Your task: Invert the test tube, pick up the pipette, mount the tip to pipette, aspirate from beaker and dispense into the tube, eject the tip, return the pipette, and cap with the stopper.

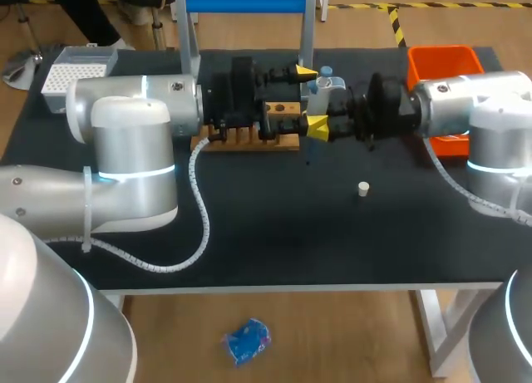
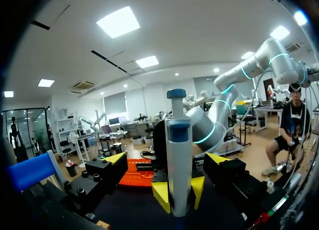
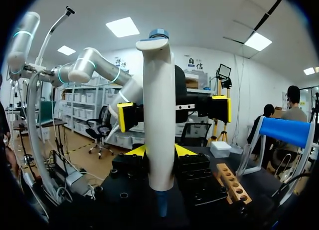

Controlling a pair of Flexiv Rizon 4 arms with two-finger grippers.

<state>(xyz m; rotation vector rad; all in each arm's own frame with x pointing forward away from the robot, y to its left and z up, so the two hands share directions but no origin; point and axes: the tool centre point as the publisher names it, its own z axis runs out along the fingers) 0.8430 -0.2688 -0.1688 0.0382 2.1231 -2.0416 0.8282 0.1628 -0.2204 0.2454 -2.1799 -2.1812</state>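
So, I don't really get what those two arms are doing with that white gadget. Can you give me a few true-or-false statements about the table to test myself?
1. The right pincer is shut on the pipette. True.
2. The left pincer grips the pipette too. False: its fingers stand wide open.
3. The white stopper lies on the table, apart from both arms. True.
4. The orange bin sits on the robot's left. False: it is at the far right corner, beside the right arm.
5. A wooden rack lies near the table's middle, close by the left pincer. True.
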